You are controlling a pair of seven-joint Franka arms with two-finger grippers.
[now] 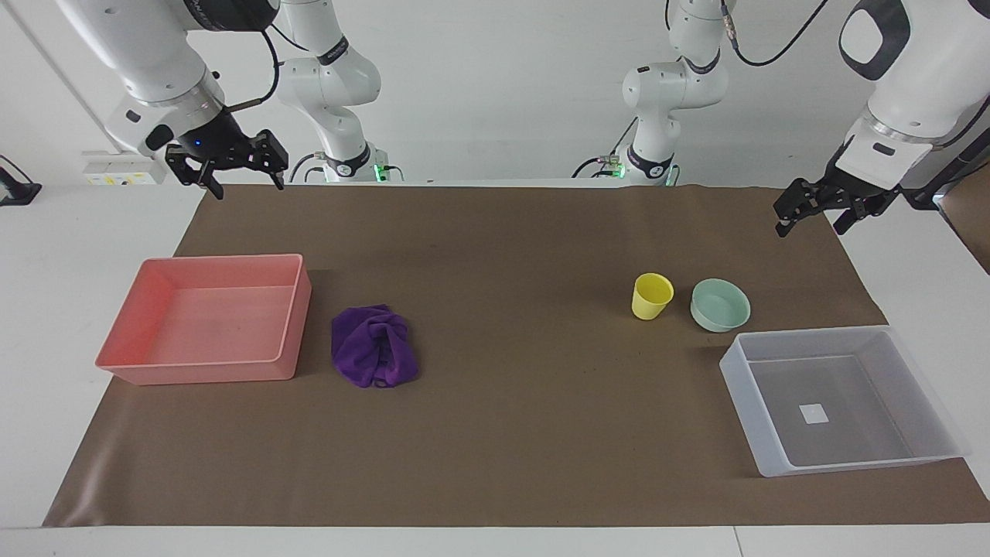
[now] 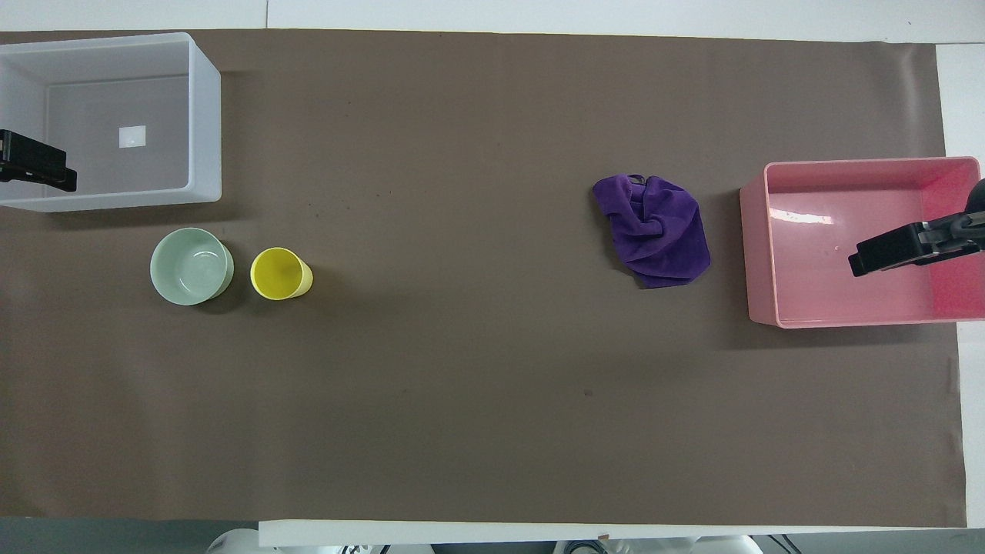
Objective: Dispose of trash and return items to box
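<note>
Both hands raised and holding nothing: right hand [image 1: 236,172] fingers spread wide, left hand [image 1: 820,210] fingers parted. Purple cloth [image 1: 374,346] lies on the bench [image 1: 510,255] below the right hand, beside the pink tray [image 1: 209,319]. Cup [image 1: 651,296] and bowl [image 1: 720,305] stand side by side below the left hand, just beside the clear box [image 1: 839,398].

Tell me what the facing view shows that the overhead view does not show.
Only the facing view shows much of both arms, with their bases, and each open tool raised above the table's edge nearest the robots: the right tool and the left tool.

Only the overhead view shows straight down into the yellow cup and mint-green bowl: both hold nothing.

Both show the purple cloth beside the pink tray, the cup beside the bowl near the clear tub, and both containers without items.
</note>
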